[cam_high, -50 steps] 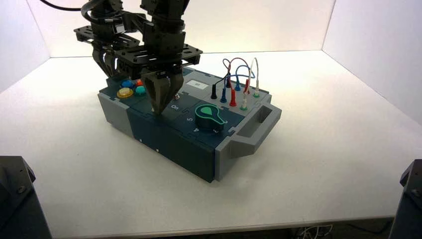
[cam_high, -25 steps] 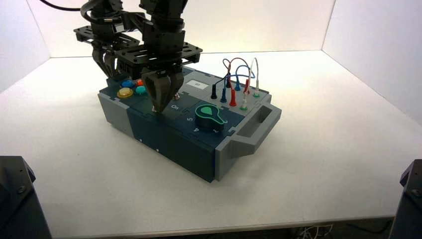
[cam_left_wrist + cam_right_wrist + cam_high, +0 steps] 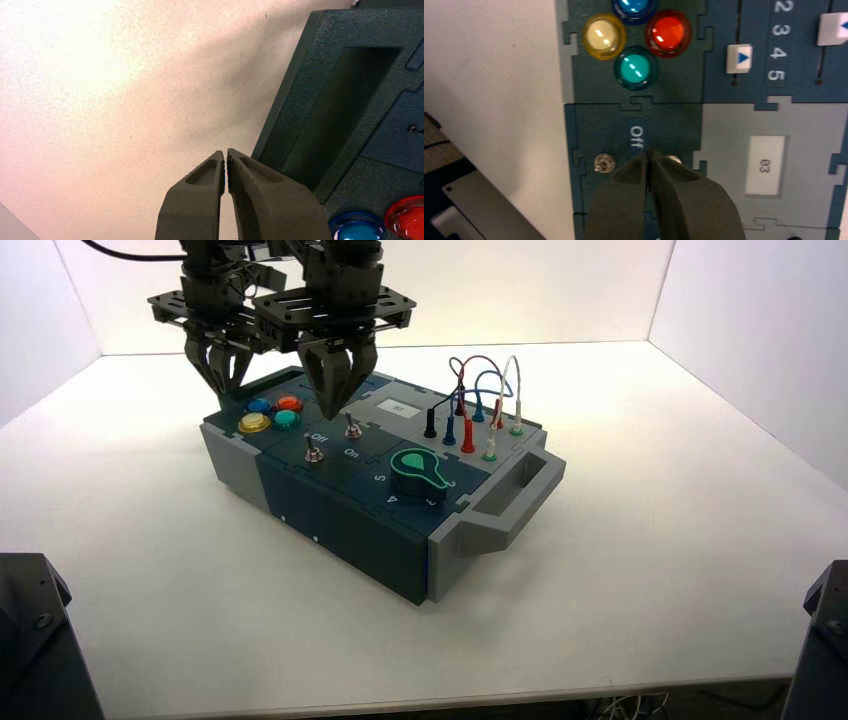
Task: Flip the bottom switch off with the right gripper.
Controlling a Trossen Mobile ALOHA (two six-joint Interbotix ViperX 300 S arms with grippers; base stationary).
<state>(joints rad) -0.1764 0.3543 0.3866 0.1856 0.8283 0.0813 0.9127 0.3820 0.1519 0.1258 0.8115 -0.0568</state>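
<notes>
Holds the right tool (image 3: 331,414) shut and empty above the box (image 3: 350,525), near the bottom switch (image 3: 314,454); parks the left tool (image 3: 222,390) empty, barely open, by the button end.

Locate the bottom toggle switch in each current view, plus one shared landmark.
High view: bottom switch, front part of the box, nearer us than its twin.
Left wrist view: not in it.
Right wrist view: left of centre, beside the "Off" lettering.
Shared landmark: red button, in all three.
</notes>
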